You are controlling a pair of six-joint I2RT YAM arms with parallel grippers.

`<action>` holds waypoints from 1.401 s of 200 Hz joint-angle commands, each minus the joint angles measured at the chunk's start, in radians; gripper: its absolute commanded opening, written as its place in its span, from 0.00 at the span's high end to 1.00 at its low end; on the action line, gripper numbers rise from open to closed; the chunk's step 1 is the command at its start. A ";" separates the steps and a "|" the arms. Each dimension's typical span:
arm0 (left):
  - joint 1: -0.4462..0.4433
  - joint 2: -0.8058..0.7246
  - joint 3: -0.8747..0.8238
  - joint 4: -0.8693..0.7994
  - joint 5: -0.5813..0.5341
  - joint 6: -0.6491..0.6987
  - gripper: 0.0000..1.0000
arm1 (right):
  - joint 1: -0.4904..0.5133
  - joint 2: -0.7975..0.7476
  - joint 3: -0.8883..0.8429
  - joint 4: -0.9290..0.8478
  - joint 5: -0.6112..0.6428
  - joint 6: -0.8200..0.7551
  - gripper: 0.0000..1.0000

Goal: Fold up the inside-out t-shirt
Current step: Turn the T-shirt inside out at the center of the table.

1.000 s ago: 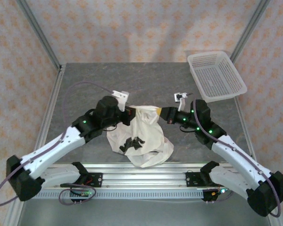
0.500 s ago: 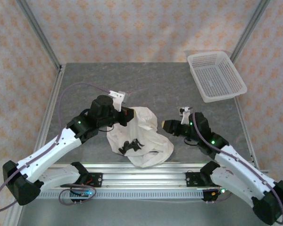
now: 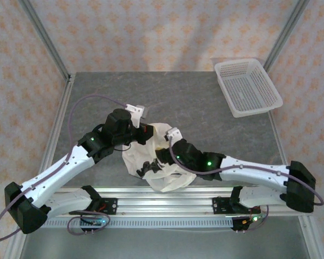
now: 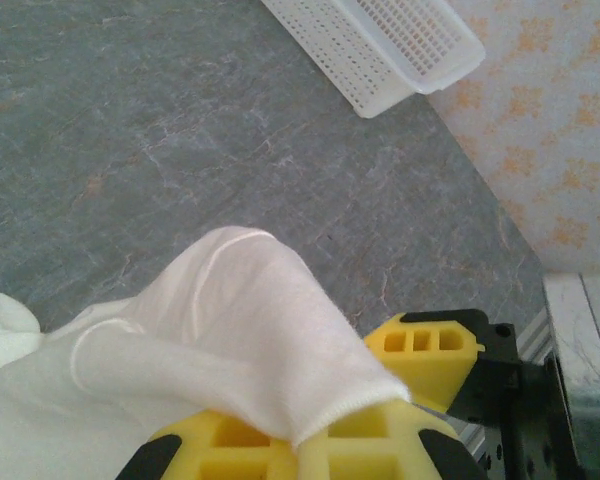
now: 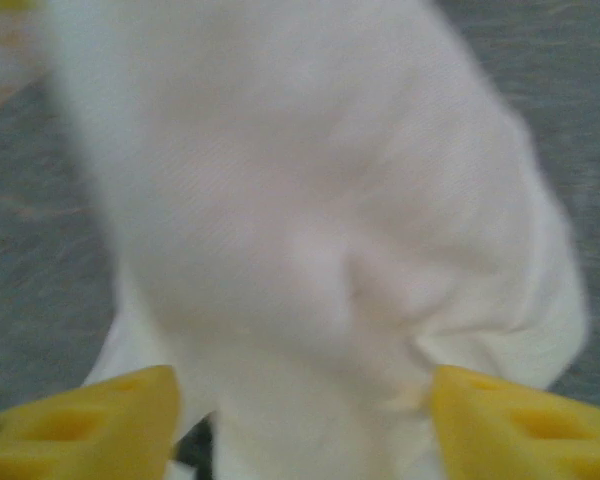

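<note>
On the left, the left arm [image 3: 65, 164] reaches from the near corner up to the middle of the gray table [image 3: 205, 108]. At its end the left gripper [image 3: 146, 133] is closed tight on a bit of the t-shirt [image 3: 134, 157]. In the left wrist view the white cloth is pinched between the yellow fingers [image 4: 380, 440], and a soft fold puffs up over them. You can see a sewn hem right at the pinch. The t-shirt is a white crumpled heap in the middle of the table, near the front edge and between the two arms. One end is lifted up in the left gripper, and the rest sags down onto the table. Just to the right, the right gripper [image 5: 302, 415] is at the heap with its two yellow fingers [image 5: 90, 415] spread wide. It has hold of nothing. In the right wrist view the white cloth is right in front of it, blurry and very close. The right arm [image 3: 243, 170] lies low and stretches sideways from the right corner to the shirt. Far off at the back right of the table is the white basket [image 3: 256, 111], well away from the shirt and both grippers.
</note>
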 commanded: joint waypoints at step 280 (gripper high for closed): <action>-0.052 0.201 0.032 -0.239 0.047 -0.089 0.54 | -0.318 -0.257 -0.141 0.267 -0.652 0.298 1.00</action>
